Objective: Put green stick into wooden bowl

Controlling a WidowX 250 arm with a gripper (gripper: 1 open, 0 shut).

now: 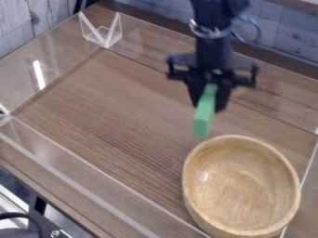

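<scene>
The green stick (pixel 206 110) is held roughly level above the table, its back end pinched in my gripper (pixel 211 90), which points straight down and is shut on it. The stick's near end is clear of the wood. The wooden bowl (pixel 244 183), round, shallow and light tan, sits at the lower right of the camera view, below and slightly right of the stick, with nothing in it. The black arm (pixel 215 33) rises from the gripper toward the top of the frame.
A brown wood-grain table (pixel 99 102) is enclosed by clear acrylic walls (pixel 37 70) along the left and front. A small clear stand (pixel 99 30) sits at the back left corner. A grey panelled wall lies behind.
</scene>
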